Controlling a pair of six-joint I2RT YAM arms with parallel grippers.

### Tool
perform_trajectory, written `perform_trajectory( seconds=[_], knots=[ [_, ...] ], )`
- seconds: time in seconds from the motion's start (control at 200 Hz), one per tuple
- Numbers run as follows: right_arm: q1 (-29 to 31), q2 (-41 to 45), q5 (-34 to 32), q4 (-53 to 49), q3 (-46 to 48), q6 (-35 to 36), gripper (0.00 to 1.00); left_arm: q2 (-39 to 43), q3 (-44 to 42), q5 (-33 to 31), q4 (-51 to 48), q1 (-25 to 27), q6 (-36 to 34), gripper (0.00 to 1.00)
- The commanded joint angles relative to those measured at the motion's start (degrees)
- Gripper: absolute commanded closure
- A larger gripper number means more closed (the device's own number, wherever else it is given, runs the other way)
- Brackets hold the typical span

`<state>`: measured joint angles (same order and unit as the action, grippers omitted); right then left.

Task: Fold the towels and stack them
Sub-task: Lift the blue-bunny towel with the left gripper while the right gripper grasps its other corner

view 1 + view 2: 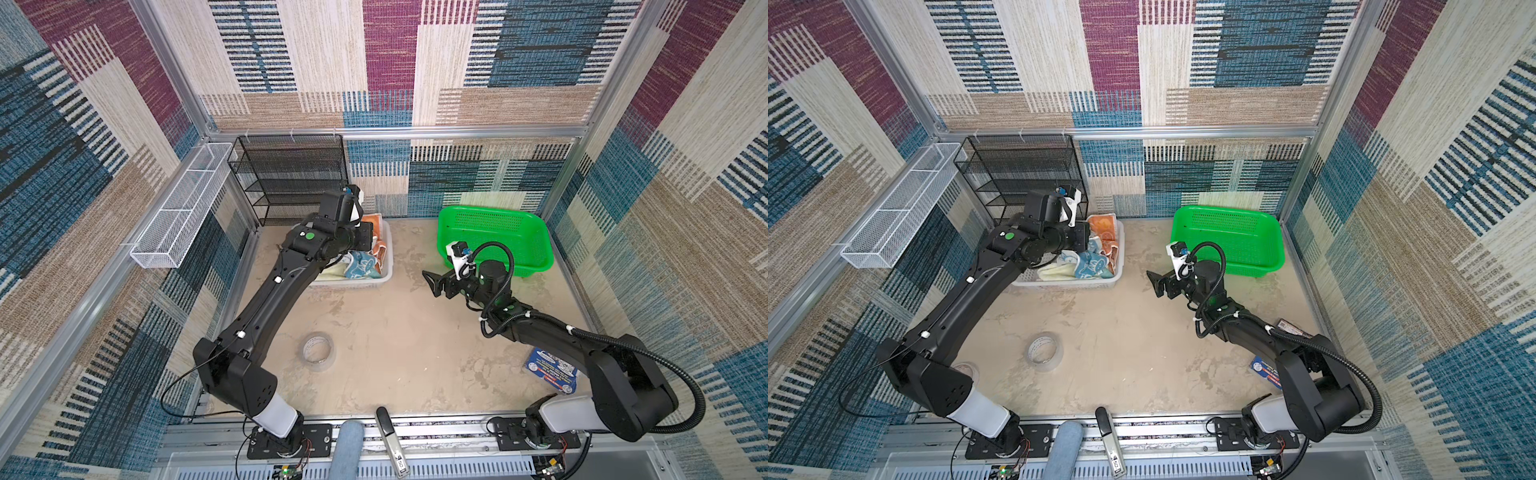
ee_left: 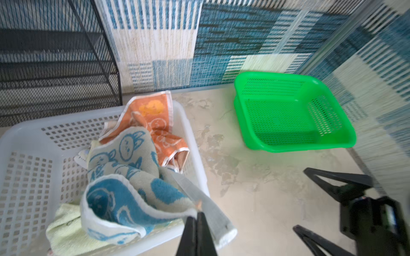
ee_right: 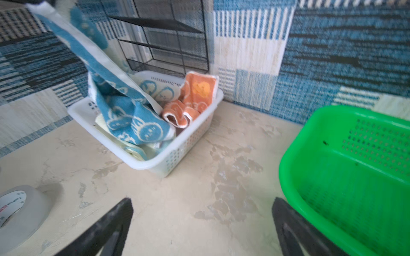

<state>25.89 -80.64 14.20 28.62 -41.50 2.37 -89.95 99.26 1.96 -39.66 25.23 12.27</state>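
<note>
Several towels lie crumpled in the white basket [image 2: 28,144]. On top is a white towel with blue bunnies [image 2: 124,177]. An orange towel [image 2: 155,115] sits at the far end, and a pale yellow towel [image 2: 66,232] lies underneath. My left gripper [image 2: 197,213] is shut on the white hem of the bunny towel. In the right wrist view that towel [image 3: 115,106] rises out of the basket in a taut strip. My right gripper [image 1: 430,282] stands open and empty above the table, between the white basket [image 1: 386,266] and the green basket [image 1: 494,237].
The green basket [image 3: 355,177] has nothing in it. A roll of clear tape [image 1: 318,351] lies on the table near the front. A black mesh rack [image 1: 291,178] stands behind the white basket. A blue box [image 1: 552,370] lies under the right arm.
</note>
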Motion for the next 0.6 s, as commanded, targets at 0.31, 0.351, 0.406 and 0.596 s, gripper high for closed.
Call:
perform_trajectory(
  seconds=[0.31, 0.351, 0.406, 0.596],
  knots=[
    [4.6, -13.4, 14.5, 11.7, -13.6, 11.5, 0.01, 8.7, -2.2, 9.9, 1.4, 0.0, -2.4, 1.00],
    [5.6, -14.6, 14.3, 11.5, -14.3, 12.1, 0.03, 9.0, -2.7, 9.6, 1.4, 0.0, -2.2, 1.00],
    [7.2, -15.9, 13.1, 11.8, -14.8, 13.0, 0.03, 9.2, -3.3, 9.2, 1.6, 0.1, -1.8, 1.00],
    [11.6, -19.6, 6.4, 15.7, -13.4, 11.5, 0.03, 8.8, -4.1, 7.6, 2.3, 0.0, -0.5, 1.00]
  ],
)
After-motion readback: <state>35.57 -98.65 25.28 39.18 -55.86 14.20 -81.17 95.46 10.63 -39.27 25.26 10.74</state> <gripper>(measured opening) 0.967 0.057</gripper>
